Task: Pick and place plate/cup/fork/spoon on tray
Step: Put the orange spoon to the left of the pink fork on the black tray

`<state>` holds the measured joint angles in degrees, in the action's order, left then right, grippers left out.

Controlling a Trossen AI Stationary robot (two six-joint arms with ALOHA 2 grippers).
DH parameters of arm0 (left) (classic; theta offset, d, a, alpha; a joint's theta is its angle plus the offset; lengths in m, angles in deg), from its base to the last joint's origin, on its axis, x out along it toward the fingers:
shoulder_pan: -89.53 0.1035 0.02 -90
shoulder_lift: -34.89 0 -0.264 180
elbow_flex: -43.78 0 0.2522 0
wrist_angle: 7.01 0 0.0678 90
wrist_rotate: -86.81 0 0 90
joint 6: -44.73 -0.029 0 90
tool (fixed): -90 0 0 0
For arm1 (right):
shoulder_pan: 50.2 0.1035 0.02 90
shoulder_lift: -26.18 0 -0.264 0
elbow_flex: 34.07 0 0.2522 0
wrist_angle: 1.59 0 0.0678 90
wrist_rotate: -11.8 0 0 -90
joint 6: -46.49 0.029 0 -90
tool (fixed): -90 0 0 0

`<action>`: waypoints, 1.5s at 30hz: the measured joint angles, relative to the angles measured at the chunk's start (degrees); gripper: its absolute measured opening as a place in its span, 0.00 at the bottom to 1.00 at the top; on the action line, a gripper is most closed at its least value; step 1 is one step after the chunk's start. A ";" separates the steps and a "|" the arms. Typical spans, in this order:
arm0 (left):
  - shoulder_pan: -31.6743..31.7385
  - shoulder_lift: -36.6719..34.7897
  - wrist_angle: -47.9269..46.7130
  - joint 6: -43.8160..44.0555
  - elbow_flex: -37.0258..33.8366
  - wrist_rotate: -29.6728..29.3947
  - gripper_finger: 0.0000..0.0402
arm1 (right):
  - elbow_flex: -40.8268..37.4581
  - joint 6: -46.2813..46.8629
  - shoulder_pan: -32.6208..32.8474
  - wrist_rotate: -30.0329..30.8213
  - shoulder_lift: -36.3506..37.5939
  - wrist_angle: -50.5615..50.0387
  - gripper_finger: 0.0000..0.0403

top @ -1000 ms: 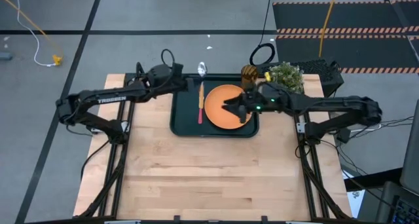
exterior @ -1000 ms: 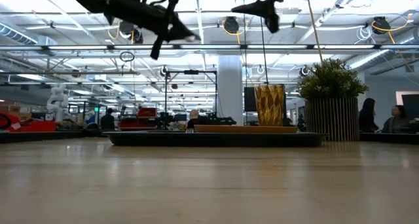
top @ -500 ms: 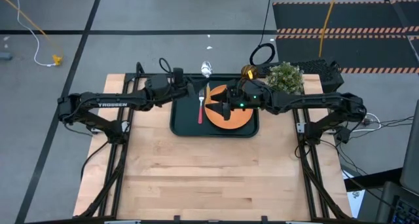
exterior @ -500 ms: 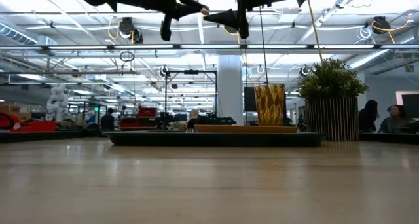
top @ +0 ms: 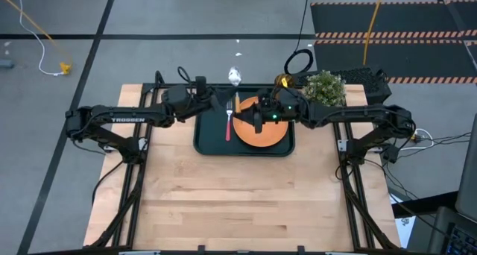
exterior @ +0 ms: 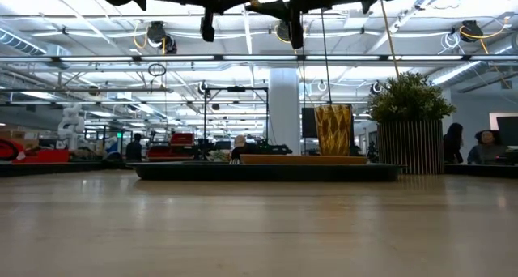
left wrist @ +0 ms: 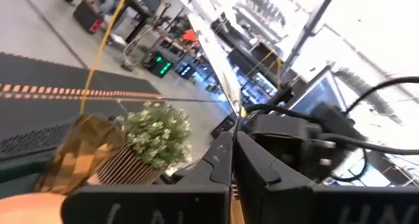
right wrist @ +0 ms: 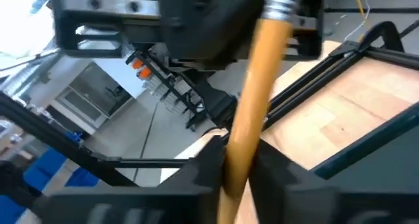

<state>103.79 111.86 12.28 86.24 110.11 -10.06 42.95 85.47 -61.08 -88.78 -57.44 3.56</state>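
The spoon (top: 235, 87), with a silver bowl and an orange handle, hangs high over the far part of the dark green tray (top: 205, 139). My left gripper (left wrist: 232, 185) and my right gripper (right wrist: 232, 178) are both shut on it, meeting tip to tip above the tray. The red-handled fork (top: 228, 124) lies flat in the tray beside the orange plate (top: 262, 133), which also lies in the tray. The amber cup (top: 282, 81) stands at the tray's far right corner, by the plant. My left gripper pinches the spoon between its two fingers where the silver stem (left wrist: 230, 135) leaves the handle. It comes roughly level from the table's left, fingers across the spoon. The bowl sticks out past them toward the far edge, clear of the tray. My right gripper pinches the orange handle (right wrist: 243, 142) between its two fingers, a little along from the left gripper's hold. It comes level from the table's right, fingers across the handle. The spoon is lifted clear.
A potted green plant (top: 326, 87) stands at the far right of the table, next to the cup. The near half of the wooden tabletop (top: 238, 203) is bare. In the low view, people sit in the room behind the table.
My right gripper has moved toward the table's left, over the plate, up to the spoon and has shut on its orange handle. My left gripper has swung a little toward the right with the spoon and tipped upward, staying shut.
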 joint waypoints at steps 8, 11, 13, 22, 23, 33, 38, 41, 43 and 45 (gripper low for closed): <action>-0.15 -0.02 5.21 -0.79 0.02 2.07 0.10 | -0.02 3.31 -1.37 -5.38 -0.08 5.20 0.05; -0.15 -0.07 5.56 0.03 0.04 2.67 0.21 | -0.05 4.09 -1.79 -7.86 -0.09 7.50 0.03; -0.14 -0.07 5.63 1.15 0.07 3.88 0.27 | -0.11 5.60 -2.00 -9.73 -0.09 8.73 0.03; 1.31 0.07 17.11 6.74 0.00 22.77 0.42 | 0.00 14.21 -3.51 -22.82 0.13 19.97 0.03; 1.56 0.06 18.38 7.78 0.00 24.17 0.42 | 0.00 15.67 -3.77 -24.39 0.13 21.66 0.03; 0.49 0.07 20.57 8.44 2.38 26.31 0.43 | 0.00 27.35 -4.65 -33.34 0.04 27.04 0.03; -0.24 0.58 18.50 4.65 5.17 25.96 0.50 | 0.00 29.19 -4.39 -33.25 0.04 29.49 0.03; -0.20 0.97 17.84 3.93 5.61 25.87 0.54 | 0.00 31.14 -4.39 -33.23 0.02 32.47 0.03; -0.20 2.04 18.52 3.87 6.22 25.94 0.56 | 0.00 32.74 -4.39 -33.23 0.02 34.24 0.03; -0.20 3.00 18.71 4.30 6.94 26.76 0.57 | 0.00 34.07 -4.36 -33.24 0.02 35.61 0.03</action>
<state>103.59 114.86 30.99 90.54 117.06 16.70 42.95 119.54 -65.44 -122.02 -57.42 39.17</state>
